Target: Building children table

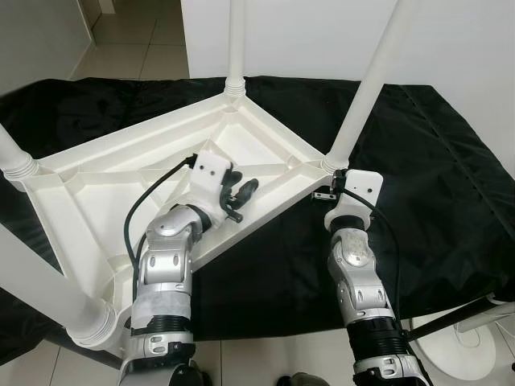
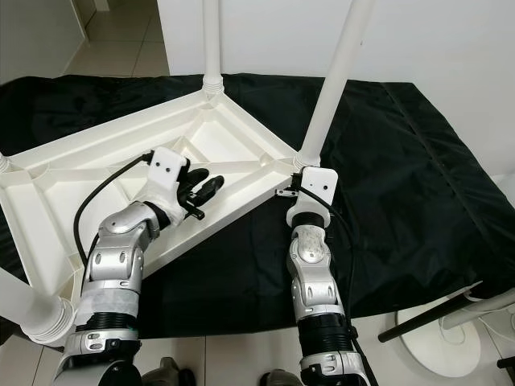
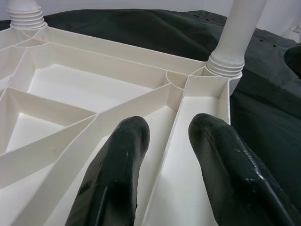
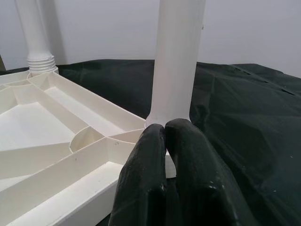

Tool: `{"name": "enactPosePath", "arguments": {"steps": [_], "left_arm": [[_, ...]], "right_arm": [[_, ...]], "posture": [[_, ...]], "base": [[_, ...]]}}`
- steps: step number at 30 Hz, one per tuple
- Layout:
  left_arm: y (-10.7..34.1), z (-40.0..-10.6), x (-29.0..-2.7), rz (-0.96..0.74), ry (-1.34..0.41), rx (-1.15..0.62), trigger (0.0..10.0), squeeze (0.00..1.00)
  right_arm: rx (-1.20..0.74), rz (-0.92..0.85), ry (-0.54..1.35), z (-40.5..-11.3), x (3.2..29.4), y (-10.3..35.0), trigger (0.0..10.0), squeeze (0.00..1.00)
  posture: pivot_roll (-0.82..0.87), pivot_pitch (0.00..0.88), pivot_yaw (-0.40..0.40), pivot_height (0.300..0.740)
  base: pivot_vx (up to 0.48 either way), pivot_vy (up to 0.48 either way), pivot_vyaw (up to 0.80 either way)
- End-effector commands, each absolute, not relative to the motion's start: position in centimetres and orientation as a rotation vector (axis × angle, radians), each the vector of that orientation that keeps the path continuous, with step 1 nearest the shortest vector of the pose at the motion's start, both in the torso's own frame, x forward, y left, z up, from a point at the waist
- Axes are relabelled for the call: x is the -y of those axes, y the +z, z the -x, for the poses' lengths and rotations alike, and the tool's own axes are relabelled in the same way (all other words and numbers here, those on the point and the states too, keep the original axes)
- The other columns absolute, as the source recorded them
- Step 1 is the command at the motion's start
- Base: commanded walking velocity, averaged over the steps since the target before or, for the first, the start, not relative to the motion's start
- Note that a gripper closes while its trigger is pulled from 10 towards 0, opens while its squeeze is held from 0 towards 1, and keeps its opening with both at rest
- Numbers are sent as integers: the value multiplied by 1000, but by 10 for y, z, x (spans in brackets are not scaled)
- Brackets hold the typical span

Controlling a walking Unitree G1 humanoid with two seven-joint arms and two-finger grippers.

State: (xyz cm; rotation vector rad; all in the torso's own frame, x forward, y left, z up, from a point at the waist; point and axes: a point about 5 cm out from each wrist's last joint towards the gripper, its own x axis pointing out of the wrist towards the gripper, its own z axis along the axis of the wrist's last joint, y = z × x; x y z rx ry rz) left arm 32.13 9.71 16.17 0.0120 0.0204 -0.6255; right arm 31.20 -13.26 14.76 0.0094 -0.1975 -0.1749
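A white plastic children's table (image 1: 96, 193) lies upside down on a black cloth (image 1: 434, 185), its ribbed underside facing up. Its white legs stand upright at the corners: one at the back (image 1: 236, 48), one at the right (image 1: 370, 80), one at the left (image 1: 12, 157) and one at the near left (image 1: 48, 289). My left gripper (image 1: 241, 195) is open just above the ribs near the table's right edge, holding nothing; its fingers (image 3: 122, 155) straddle a rib. My right gripper (image 2: 291, 189) is shut, its tips (image 4: 164, 129) against the table corner at the base of the right leg (image 4: 176, 56).
The black cloth covers a low surface that ends close in front of me. A white wall (image 1: 322, 32) rises behind it and tiled floor (image 1: 137, 40) shows at the back left. A white round stand base (image 1: 459, 346) with a black rod (image 1: 451, 318) sits at the lower right.
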Motion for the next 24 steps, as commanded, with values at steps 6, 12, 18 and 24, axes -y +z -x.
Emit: {"name": "enactPosePath", "arguments": {"steps": [6, 12, 18, 24], "left_arm": [[167, -330, -84, 156, -57, -26, 10000, 0], [167, -330, -85, 171, -45, -25, 10000, 0], [168, -330, -86, 180, -37, -26, 10000, 0], [166, -334, -92, 207, 27, -55, 10000, 0]], "right_arm": [[194, -7, -183, -313, 132, 146, 10000, 0], [191, -7, -183, -313, 132, 145, 10000, 0], [192, -7, -183, -313, 132, 145, 10000, 0], [195, -6, -185, -314, 132, 146, 10000, 0]], "posture": [[-85, 20, 0, 740], [-84, 22, 0, 740], [-84, 22, 0, 740], [-87, 16, 2, 740]], "base": [[0, 0, 0], [0, 0, 0], [0, 0, 0], [0, 0, 0]]}}
